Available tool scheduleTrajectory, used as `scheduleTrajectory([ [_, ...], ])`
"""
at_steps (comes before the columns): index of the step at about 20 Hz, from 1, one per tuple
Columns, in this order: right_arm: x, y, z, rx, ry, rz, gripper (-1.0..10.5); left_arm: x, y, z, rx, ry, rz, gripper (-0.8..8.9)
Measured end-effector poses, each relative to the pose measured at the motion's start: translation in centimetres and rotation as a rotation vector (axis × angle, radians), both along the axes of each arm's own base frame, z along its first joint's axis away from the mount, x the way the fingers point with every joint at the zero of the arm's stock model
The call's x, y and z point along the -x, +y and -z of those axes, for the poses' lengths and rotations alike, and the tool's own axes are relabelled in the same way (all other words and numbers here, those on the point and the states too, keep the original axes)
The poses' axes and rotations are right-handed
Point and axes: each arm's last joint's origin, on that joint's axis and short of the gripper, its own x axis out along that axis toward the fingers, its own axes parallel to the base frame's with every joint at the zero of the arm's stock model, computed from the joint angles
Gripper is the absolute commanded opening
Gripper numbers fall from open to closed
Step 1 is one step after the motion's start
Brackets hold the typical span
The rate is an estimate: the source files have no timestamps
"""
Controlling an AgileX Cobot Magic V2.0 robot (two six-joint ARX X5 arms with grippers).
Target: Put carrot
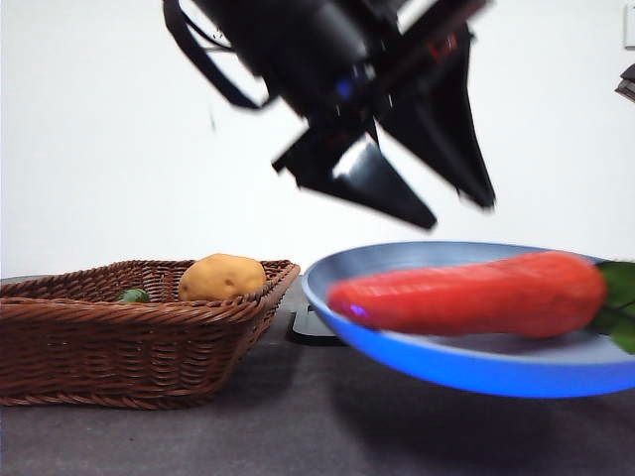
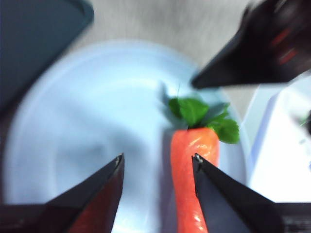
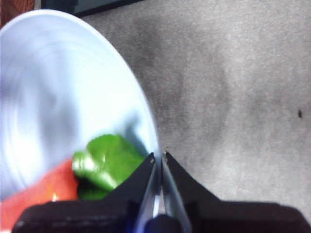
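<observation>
1. A brown wicker basket (image 1: 119,337) sits toward the left edge of the worktop (image 1: 298,426), which is dark grey.
2. In the basket lie a rounded yellow-brown potato (image 1: 221,277) and, beside it, a small green item (image 1: 132,296) that is mostly hidden by the rim.
3. A flat dark object (image 1: 310,329) lies on the worktop between the basket and the plate; what it is cannot be told.
4. A blue plate (image 1: 476,372) takes up the right part of the front view, tilted and lifted off the worktop.
5. The carrot (image 1: 476,296) lies lengthwise on the plate, its narrow end pointing toward the basket and its green leaves (image 1: 620,302) at the plate's right rim.
6. The left tool (image 2: 156,162) hangs above the plate with its jaws spread apart and nothing between them; one jaw stands over the carrot's body, the other over bare plate.
7. In the front view that tool shows as the big dark shape above the plate, blurred.
8. The right tool (image 3: 158,156) has its jaws pinched onto the plate's rim, right beside the carrot's leaves.
9. In the left wrist view the right tool appears as a dark blurred wedge next to the leaves.
</observation>
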Motion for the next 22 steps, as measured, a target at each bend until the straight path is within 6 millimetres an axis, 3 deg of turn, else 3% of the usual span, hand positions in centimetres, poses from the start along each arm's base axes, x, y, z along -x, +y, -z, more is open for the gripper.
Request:
scheduleTrajectory([
  [4, -1.4, -0.2, -0.5, 0.014, 0.066, 0.033, 0.0, 1.7, 3.1, -4.9, 0.073, -0.064, -0.024, 2.45],
  [10, -8.0, -0.8, -2.9, 0.042, 0.05, 0.059, 0.0, 5.5, 9.1, -10.2, 0.068, -0.213, -0.181, 2.45],
  [14, -13.8, -0.7, -3.1, 0.054, 0.045, 0.06, 0.0, 7.0, 11.6, -11.4, 0.035, -0.267, -0.262, 2.45],
  [17, -17.8, -0.4, -1.9, 0.057, 0.06, 0.058, 0.0, 7.1, 11.8, -11.3, 0.015, -0.259, -0.264, 2.45],
  [22, -21.7, -0.2, 0.4, 0.063, 0.102, 0.06, 0.0, 7.0, 11.8, -11.1, 0.003, -0.258, -0.269, 2.45],
])
